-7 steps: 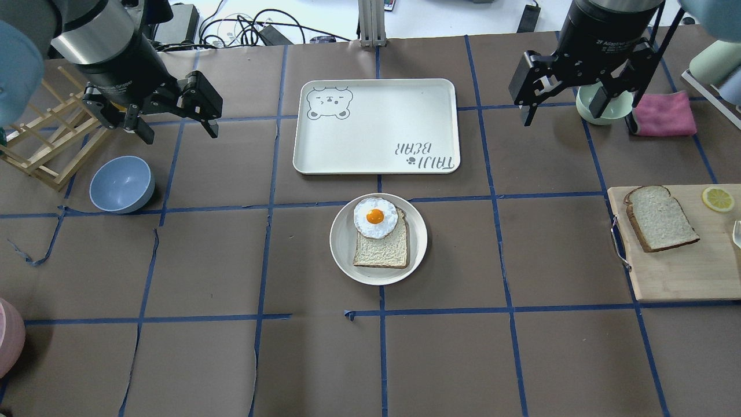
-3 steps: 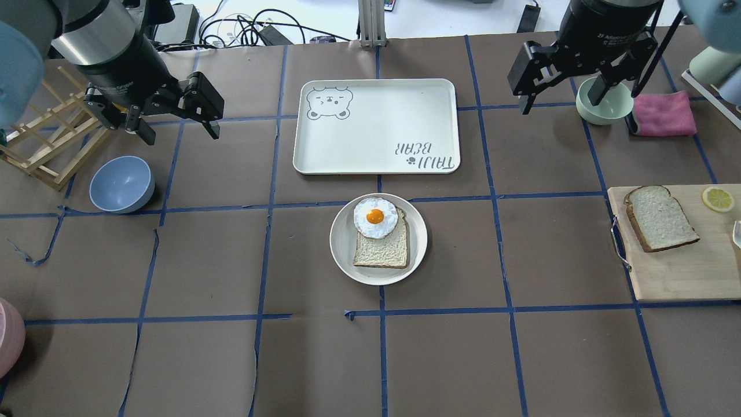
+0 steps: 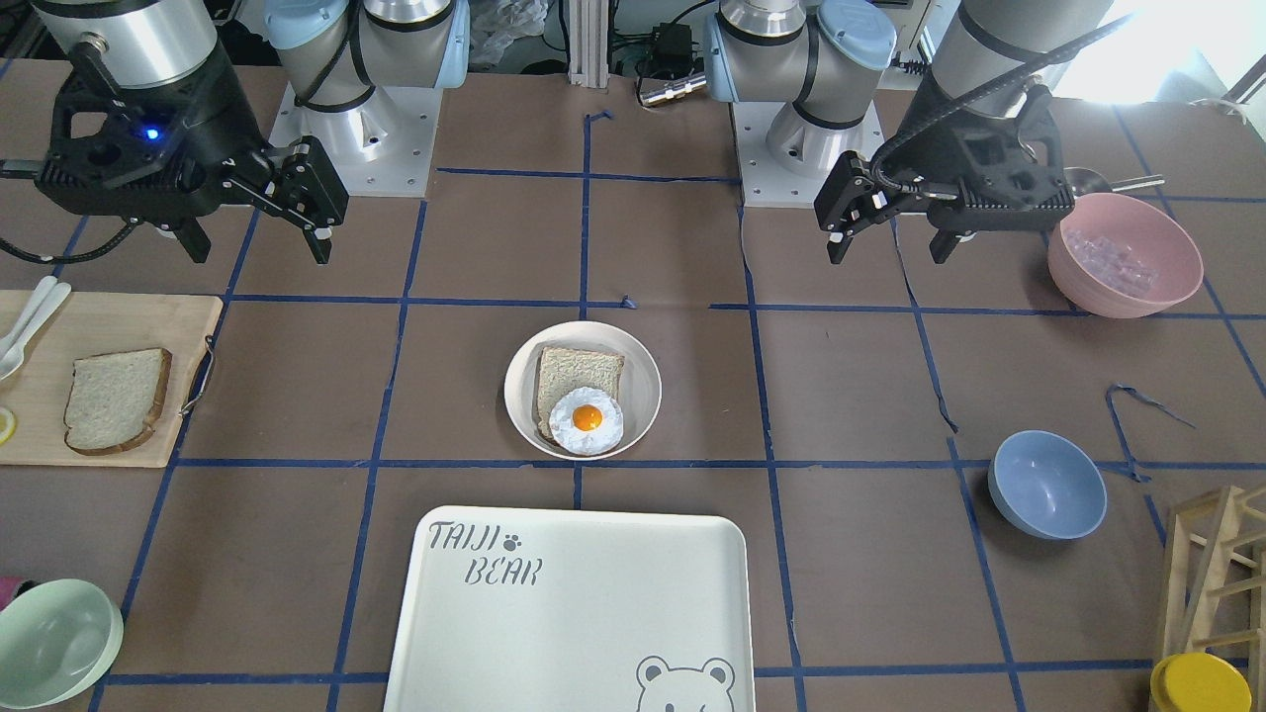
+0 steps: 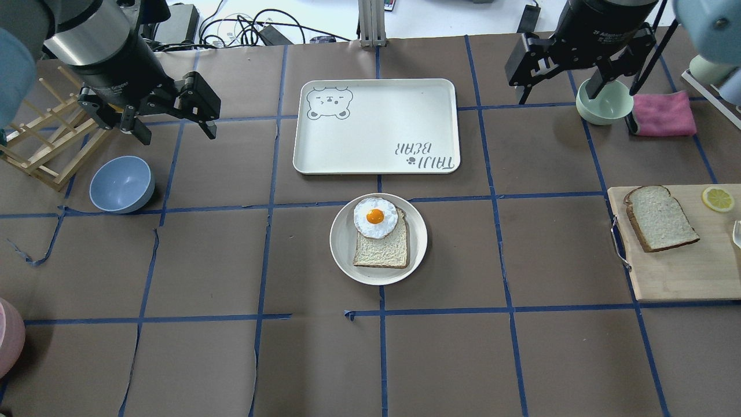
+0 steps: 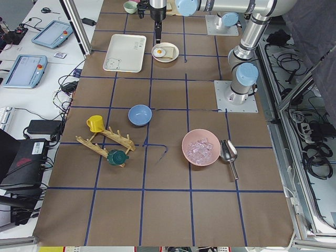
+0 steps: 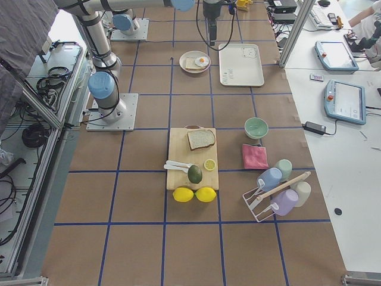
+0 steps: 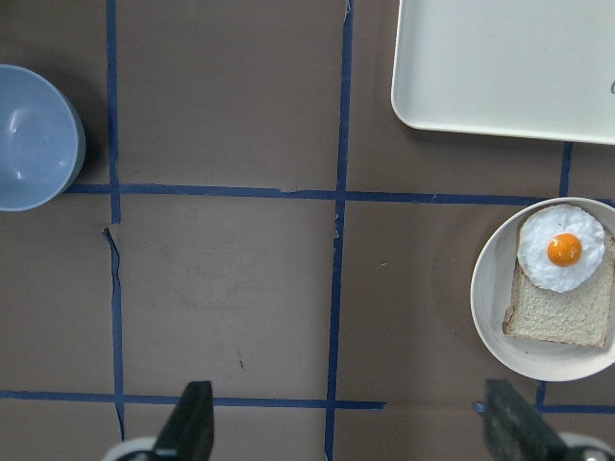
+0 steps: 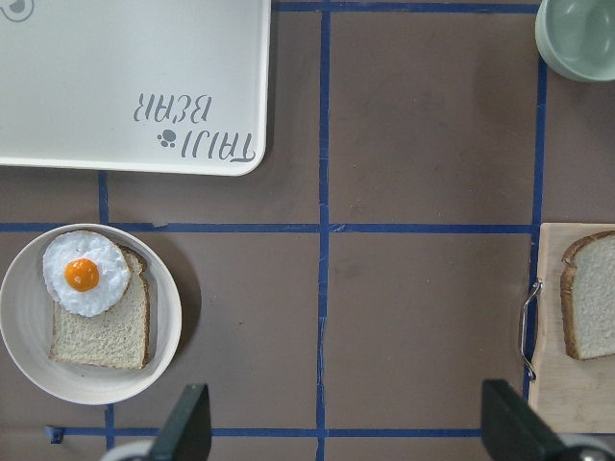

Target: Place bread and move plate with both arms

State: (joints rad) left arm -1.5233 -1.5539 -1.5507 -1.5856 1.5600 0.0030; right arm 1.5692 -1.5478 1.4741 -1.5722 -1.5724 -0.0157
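Bread (image 4: 660, 217) lies ungrasped on the cutting board (image 4: 683, 272), so pick-up appears pending. Right gripper (image 3: 259, 242) and left gripper (image 3: 887, 247) hang empty, fingers spread. Next, the right gripper likely must descend astride the bread.

The bread (image 4: 660, 217), a pale slice with a dark brown crust and one rounded end, lies flat on a wooden board (image 4: 677, 272). It is well apart from the right gripper (image 4: 556, 98), off to that gripper's right and nearer the robot. The plate (image 4: 341, 243), round and cream-white, sits level between the two spread-fingered grippers and nearer the robot than either. The left gripper (image 4: 176, 136) hangs well away on its left.
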